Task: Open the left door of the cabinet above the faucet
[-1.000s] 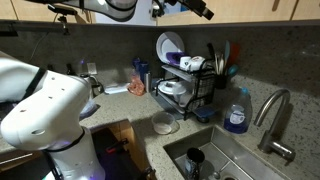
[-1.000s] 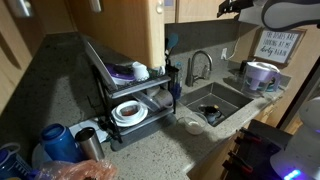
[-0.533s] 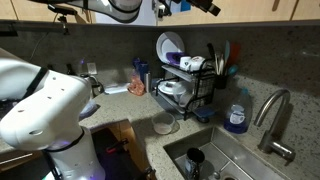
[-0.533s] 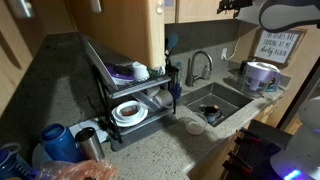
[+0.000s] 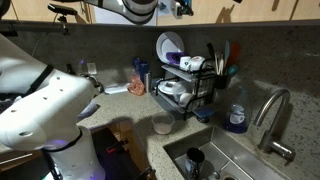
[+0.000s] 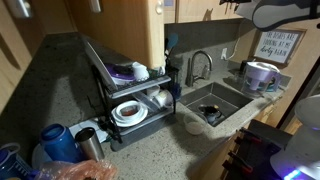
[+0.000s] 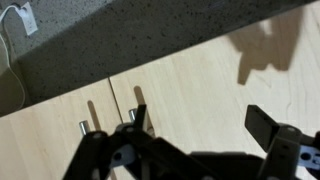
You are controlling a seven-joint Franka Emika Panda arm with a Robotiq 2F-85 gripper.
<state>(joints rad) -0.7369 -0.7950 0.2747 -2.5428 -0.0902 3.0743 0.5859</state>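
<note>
The light tan cabinet (image 5: 262, 9) runs along the top in both exterior views (image 6: 196, 8), above the steel gooseneck faucet (image 5: 270, 112) (image 6: 199, 64). In the wrist view two flat tan doors meet at a seam with two small metal handles (image 7: 131, 117). The door (image 7: 205, 80) to the right of the seam fills the space in front of my gripper (image 7: 200, 125). The gripper is open and empty, with one finger close to that door's handle. In the exterior views the gripper (image 5: 185, 8) (image 6: 238, 5) is up at the cabinet's lower edge. Both doors look shut.
A black dish rack (image 5: 186, 82) with plates and cups stands on the granite counter beside the sink (image 5: 225, 160). A blue soap bottle (image 5: 236, 117) sits by the faucet. A wall outlet with a white cord (image 7: 22, 20) is on the dark backsplash.
The gripper has shifted sideways along the cabinet's lower edge and a little higher; the arm has followed. The doors have not moved.
</note>
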